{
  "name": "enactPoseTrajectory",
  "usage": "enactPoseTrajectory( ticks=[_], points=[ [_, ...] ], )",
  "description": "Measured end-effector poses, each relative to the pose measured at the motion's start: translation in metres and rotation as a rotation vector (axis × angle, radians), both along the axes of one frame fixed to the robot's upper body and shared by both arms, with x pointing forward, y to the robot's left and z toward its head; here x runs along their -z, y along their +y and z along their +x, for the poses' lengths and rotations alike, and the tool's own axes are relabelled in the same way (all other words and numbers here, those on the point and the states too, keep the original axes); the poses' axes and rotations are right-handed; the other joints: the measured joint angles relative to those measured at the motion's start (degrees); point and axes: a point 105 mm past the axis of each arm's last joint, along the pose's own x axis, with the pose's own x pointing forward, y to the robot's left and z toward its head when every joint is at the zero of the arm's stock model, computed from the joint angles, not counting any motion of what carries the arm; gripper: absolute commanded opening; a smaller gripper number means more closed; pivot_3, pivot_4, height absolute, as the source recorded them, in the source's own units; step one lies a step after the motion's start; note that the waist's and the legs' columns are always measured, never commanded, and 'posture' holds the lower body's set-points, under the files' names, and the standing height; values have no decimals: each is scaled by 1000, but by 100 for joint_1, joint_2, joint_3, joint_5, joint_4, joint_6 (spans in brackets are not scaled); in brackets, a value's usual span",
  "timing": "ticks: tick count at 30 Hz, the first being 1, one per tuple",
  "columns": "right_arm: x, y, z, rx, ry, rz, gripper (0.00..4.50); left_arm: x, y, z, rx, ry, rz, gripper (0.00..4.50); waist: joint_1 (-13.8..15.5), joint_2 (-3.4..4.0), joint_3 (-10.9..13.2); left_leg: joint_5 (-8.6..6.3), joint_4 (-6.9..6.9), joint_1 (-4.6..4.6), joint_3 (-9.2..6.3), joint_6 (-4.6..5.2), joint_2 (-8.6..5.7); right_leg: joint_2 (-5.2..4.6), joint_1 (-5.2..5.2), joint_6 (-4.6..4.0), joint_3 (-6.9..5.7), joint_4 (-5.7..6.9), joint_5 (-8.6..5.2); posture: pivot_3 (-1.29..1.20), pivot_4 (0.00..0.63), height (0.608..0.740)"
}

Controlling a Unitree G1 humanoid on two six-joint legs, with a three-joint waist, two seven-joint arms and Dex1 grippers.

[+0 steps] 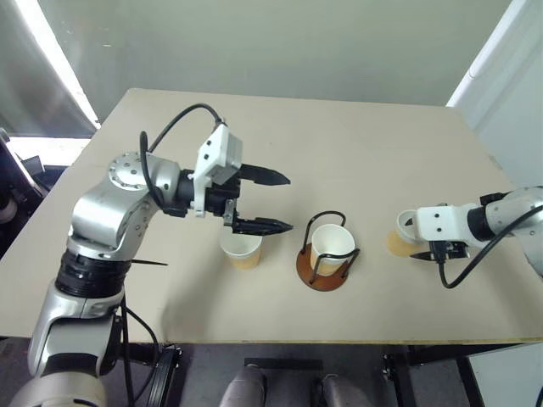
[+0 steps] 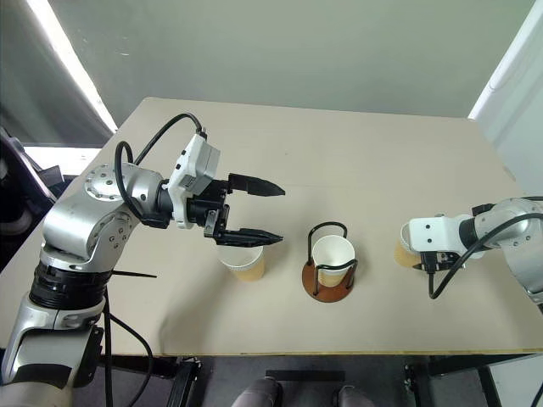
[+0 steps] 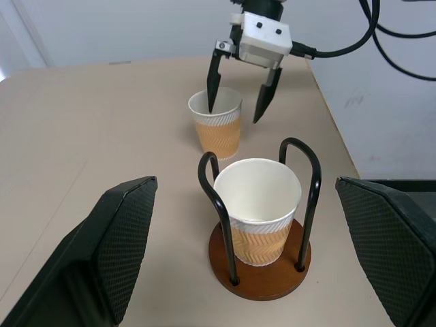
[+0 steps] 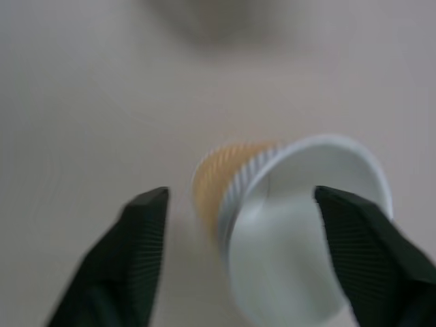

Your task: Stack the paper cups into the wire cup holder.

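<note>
Near the front edge of the bench (image 1: 102, 322), in the middle of the left eye view, stands the wire cup holder (image 1: 323, 273). One paper cup (image 1: 331, 248) already sits upright inside its black loops.

Just to the left of it stands a second paper cup (image 1: 242, 250), upright on the bench. The left gripper (image 1: 261, 202) hovers just above this cup. Its fingers are wide open and hold nothing. One finger sits over the cup's rim.

At the right of the frame is the third paper cup (image 1: 400, 234). The right gripper (image 3: 238, 85) is down at this cup. In the left wrist view one finger (image 3: 212, 85) dips inside the cup and the other hangs outside its wall. The fingers are partly open, one on each side of the wall, and I cannot tell if they pinch it yet.

I think the step now is grabbing the third cup by its rim. Next the fingers need to squeeze the wall softly, so the thin paper does not crush. Then the cup must go up, over to the holder, and straight down into the cup that waits there.
</note>
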Motion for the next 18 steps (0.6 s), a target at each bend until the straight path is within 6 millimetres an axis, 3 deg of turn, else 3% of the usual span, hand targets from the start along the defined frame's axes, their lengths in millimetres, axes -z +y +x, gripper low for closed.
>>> enactPoseTrajectory(
  ticks=[6,14,18],
  points=[
    [2,2,0,-10,12,-10,30,0,0,0,-2,-1,0,4500,1,0,0,0,0,0,0,0,0,0,0,0,0,0,0,0,150,740],
    [2,2,-3,-18,32,-14,30,0,0,0,-5,1,1,4500,1,0,0,0,-1,0,0,0,0,0,1,-1,0,0,0,0,150,740],
    [-9,4,-4,-19,9,6,30,0,0,1,-7,0,5,4500,-1,0,0,0,-1,0,1,-1,0,0,0,-1,0,0,0,0,150,740]
  ],
)
